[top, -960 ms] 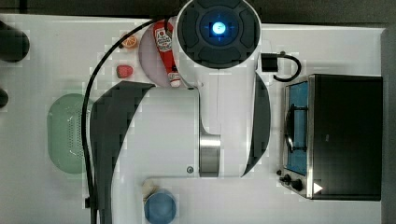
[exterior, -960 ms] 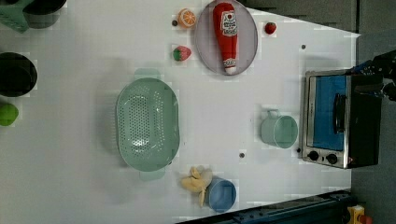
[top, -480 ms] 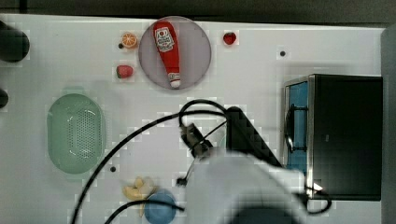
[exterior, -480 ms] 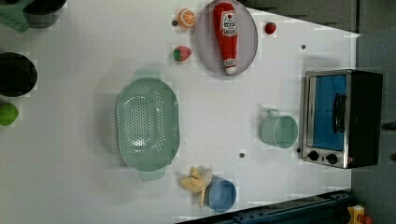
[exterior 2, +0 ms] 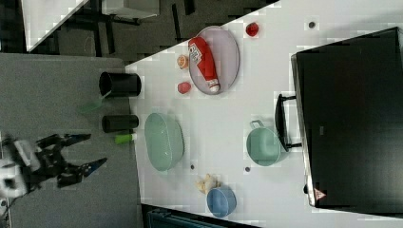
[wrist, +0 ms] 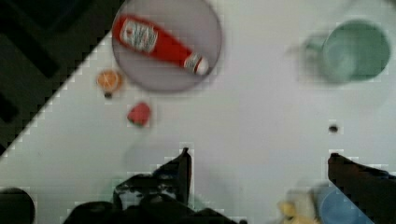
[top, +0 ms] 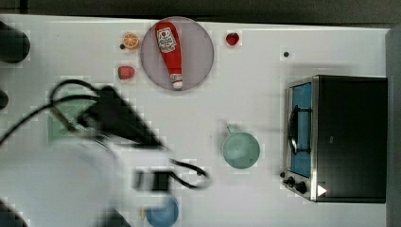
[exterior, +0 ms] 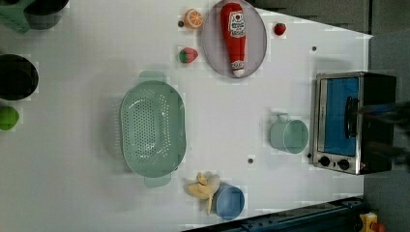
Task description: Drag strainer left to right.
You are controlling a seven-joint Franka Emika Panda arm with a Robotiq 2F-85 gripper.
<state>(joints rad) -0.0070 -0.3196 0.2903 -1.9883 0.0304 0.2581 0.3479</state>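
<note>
- Task not begun, as I judge it: the strainer sits untouched on the table, at the left view's left, well apart from the green cup and the toaster oven at the left view's right.
- The whole drag toward that side is left to do; first comes the approach and contact with the strainer.
- Tool: fingers spread wide, nothing between them, touching nothing.
- Right view puts the tool off the table's edge, near the strainer but apart from it.
- The plate with the ketchup bottle lies beyond the fingertips, well apart.
</note>
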